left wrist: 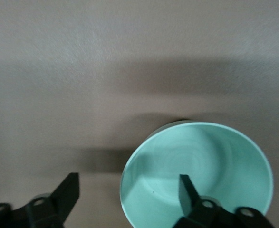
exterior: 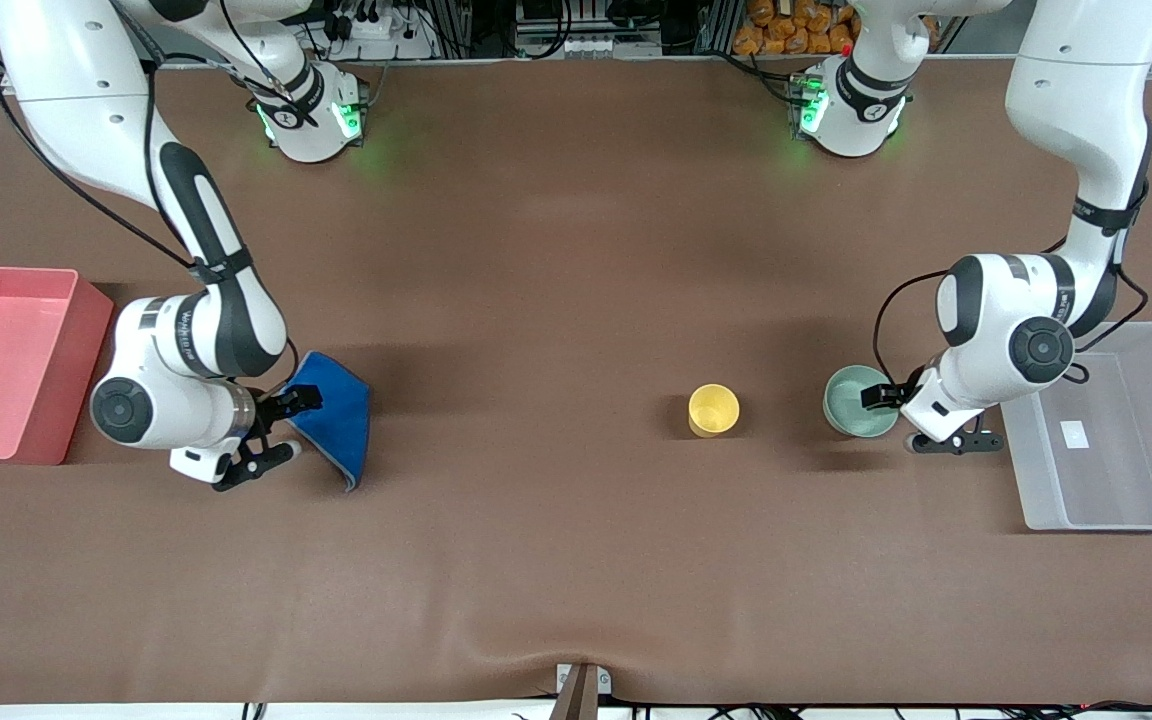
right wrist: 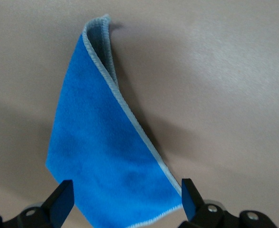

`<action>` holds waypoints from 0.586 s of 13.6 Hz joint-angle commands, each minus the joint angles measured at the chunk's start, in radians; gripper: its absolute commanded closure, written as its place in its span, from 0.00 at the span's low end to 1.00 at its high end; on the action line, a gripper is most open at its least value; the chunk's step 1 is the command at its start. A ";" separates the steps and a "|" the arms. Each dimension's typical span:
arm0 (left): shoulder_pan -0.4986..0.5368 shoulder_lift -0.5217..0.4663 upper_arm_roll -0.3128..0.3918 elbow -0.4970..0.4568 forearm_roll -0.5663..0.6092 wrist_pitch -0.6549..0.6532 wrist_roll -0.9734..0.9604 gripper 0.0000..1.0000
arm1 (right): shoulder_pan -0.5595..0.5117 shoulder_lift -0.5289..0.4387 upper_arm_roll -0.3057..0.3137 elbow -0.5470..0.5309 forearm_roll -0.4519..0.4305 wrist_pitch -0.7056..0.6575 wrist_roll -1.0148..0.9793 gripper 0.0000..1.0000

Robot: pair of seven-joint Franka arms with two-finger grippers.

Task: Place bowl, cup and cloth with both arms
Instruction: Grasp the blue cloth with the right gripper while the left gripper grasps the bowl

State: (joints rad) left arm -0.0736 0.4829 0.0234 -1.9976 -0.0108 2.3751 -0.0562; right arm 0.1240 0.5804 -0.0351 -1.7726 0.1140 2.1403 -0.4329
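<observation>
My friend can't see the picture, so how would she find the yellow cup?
Start at the clear tray at the left arm's end of the brown table. Beside it is the mint-green bowl, with the left gripper at its rim. The yellow cup stands next, toward the table's middle: it is narrower than the bowl, and nothing touches it.

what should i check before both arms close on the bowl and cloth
1. left gripper straddles the bowl rim, one finger inside, one outside: ok
2. left jaws not yet shut on the rim: ok
3. right gripper open with the cloth edge between its fingers: ok
4. cup stands apart from the bowl: ok
5. cloth corner deep enough for a firm pinch: cannot tell
</observation>
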 commanded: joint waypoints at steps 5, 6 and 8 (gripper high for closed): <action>-0.003 -0.007 0.004 0.017 0.025 -0.006 -0.011 1.00 | 0.029 -0.019 -0.003 -0.148 0.019 0.196 -0.049 0.00; -0.002 -0.021 0.006 0.031 0.025 -0.031 -0.027 1.00 | 0.031 -0.019 -0.003 -0.154 0.019 0.211 -0.049 0.00; 0.020 -0.059 0.010 0.068 0.025 -0.115 -0.025 1.00 | 0.031 -0.016 -0.003 -0.162 0.019 0.216 -0.047 0.00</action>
State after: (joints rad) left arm -0.0723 0.4780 0.0288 -1.9579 -0.0092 2.3428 -0.0622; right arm 0.1428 0.5806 -0.0307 -1.9084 0.1140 2.3405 -0.4641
